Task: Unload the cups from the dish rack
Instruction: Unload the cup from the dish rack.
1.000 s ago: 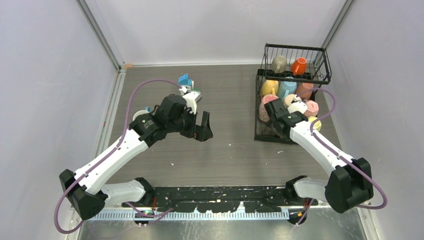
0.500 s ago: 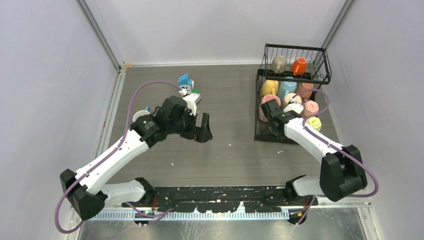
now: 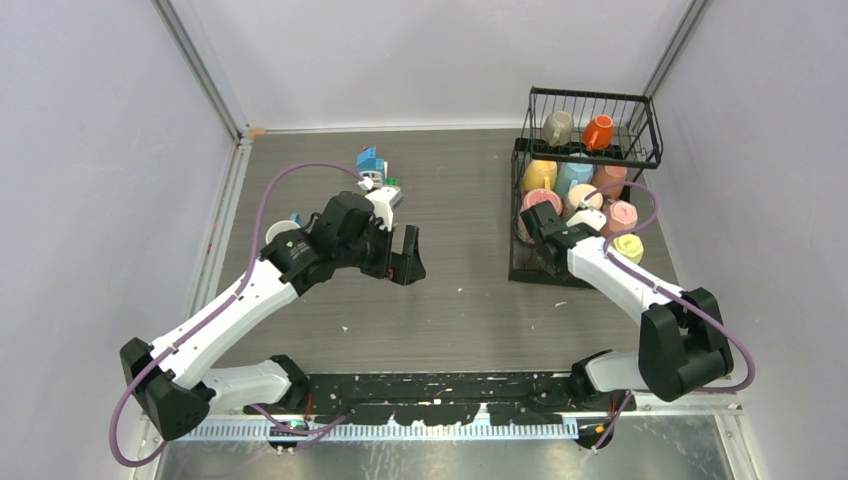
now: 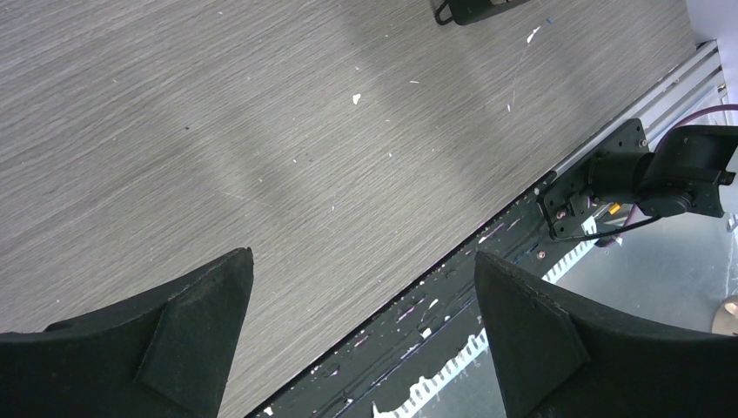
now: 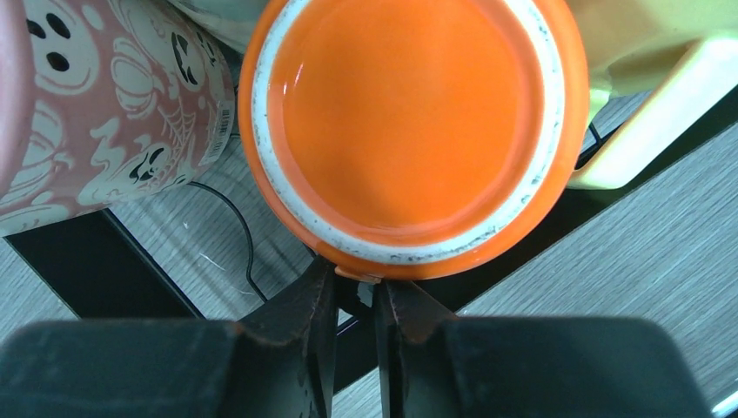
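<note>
The black wire dish rack (image 3: 590, 93) stands at the back right with several cups in it: a grey cup (image 3: 558, 127) and an orange-red cup (image 3: 598, 131) on the upper shelf, and yellow, blue, pink and cream ones below. My right gripper (image 3: 541, 226) reaches into the lower tier's front left. In the right wrist view its jaws (image 5: 355, 283) are pinched on a small orange lip under an upturned orange cup (image 5: 405, 122). This cup is hidden in the top view. My left gripper (image 3: 405, 256) (image 4: 362, 254) hangs open over bare table, holding nothing.
A pink cup with ghost prints (image 5: 104, 113) lies left of the orange cup and a yellow cup's handle (image 5: 661, 96) right of it. A blue-white toy block house (image 3: 372, 162) stands behind the left arm. Walls close off the table on three sides.
My right gripper has shifted slightly left inside the rack and its jaws have closed onto the orange cup. The left arm has not moved.
</note>
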{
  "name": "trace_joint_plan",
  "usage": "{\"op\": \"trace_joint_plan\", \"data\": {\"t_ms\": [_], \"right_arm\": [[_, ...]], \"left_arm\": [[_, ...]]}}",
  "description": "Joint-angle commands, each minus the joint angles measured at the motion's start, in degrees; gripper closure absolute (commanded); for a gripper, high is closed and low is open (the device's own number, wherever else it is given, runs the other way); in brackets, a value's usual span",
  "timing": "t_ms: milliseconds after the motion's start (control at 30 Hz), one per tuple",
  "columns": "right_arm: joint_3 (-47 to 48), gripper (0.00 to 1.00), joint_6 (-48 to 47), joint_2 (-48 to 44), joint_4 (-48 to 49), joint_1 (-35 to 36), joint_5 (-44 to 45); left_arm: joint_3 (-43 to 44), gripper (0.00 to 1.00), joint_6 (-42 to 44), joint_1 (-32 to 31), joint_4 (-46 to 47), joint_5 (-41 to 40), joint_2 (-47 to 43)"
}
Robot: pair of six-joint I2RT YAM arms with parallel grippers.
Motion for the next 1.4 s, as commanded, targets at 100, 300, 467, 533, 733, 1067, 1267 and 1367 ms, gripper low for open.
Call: {"op": "trace_joint_plan", "data": {"t_ms": [100,300,467,533,733,1067,1267,1367], "right_arm": [[2.95,0.86,1.13,-2.21,-1.25,0.37,1.71],[3.42,0.91,1.96,-5.77,-2.66,0.53,1.5],[1.91,0.94,3.21,-10.12,-1.86,0.48,1.63],[0.84,0.96,3.48,-11.82,-0.52,0.48,1.41],[-0.31,0.99,3.4,-15.13,1.51,0.55,1.72],[-0.29,0.99,3.37,-20.21,2.44,0.49,-0.59],[0.23,0.99,3.2,-22.1,2.35,0.48,-2.45],[0.69,0.99,2.88,-22.99,2.53,0.45,-4.43]], "left_arm": [[0.25,0.0,-0.23,-0.17,2.17,0.64,0.05],[0.25,0.0,-0.15,-0.17,2.58,0.84,0.6],[0.5,0.0,0.05,-0.18,2.85,1.07,1.2],[0.53,0.0,0.09,-0.2,2.89,1.15,1.51],[0.53,0.0,-0.16,-0.17,3.5,1.34,2.07],[-3.33,0.0,-9.59,-0.17,11.16,4.56,2.63],[-4.68,0.0,-14.36,-0.17,15.85,5.21,3.06],[-6.01,0.0,-17.89,-0.17,18.62,5.76,3.23]]}}
